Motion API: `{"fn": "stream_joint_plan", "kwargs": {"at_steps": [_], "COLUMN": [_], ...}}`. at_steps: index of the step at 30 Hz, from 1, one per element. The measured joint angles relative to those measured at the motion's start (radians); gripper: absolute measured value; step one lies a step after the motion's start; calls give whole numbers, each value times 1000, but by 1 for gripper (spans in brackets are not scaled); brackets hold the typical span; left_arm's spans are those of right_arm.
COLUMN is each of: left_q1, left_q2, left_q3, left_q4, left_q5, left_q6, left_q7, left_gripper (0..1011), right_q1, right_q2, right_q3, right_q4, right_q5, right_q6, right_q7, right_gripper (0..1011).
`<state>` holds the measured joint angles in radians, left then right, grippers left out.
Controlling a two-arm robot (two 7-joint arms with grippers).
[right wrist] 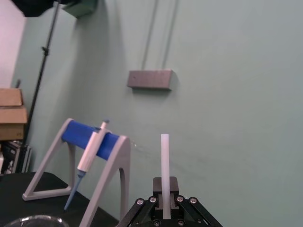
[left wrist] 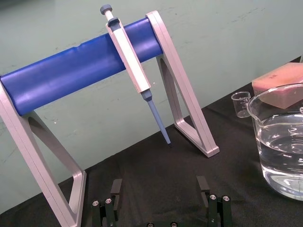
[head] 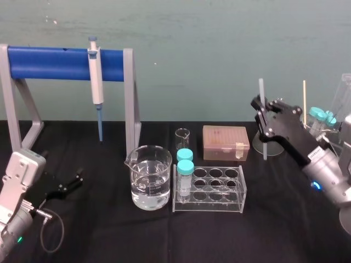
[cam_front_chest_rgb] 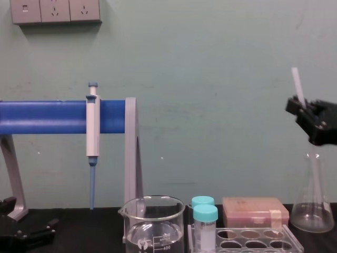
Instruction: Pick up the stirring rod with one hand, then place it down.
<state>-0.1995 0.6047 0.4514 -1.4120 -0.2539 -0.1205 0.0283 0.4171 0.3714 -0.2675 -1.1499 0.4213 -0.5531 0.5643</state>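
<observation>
The stirring rod [head: 261, 90] is clamped upright in the right hand [head: 264, 118], high at the far right. It should be lowered gently onto bare table [head: 109, 230], clear of the flask [cam_front_chest_rgb: 313, 211]. The left hand [head: 66, 186] is parked near left, fingers apart.

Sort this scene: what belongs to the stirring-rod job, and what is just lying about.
In the job: stirring rod, held off the table in the right gripper.

Lying about: pipette on blue stand, beaker, tube rack, pink box, flask; left gripper parked, lower left.
</observation>
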Motion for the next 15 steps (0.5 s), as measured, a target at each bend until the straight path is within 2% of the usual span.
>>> {"fn": "stream_joint_plan", "kwargs": {"at_steps": [8, 15], "left_q1": [0, 0], "left_q2": [0, 0], "left_q3": [0, 0], "left_q4": [0, 0], "left_q5": [0, 0], "left_q6": [0, 0], "left_q7": [0, 0], "left_gripper": [1000, 1000], "right_q1": [-69, -75], "right_q2": [-11, -13], "right_q3": [34, 42], "right_q4": [-19, -22], "right_q5": [2, -6], "right_q6": [36, 41], "right_q7": [-41, -52], "right_gripper": [75, 75]}}
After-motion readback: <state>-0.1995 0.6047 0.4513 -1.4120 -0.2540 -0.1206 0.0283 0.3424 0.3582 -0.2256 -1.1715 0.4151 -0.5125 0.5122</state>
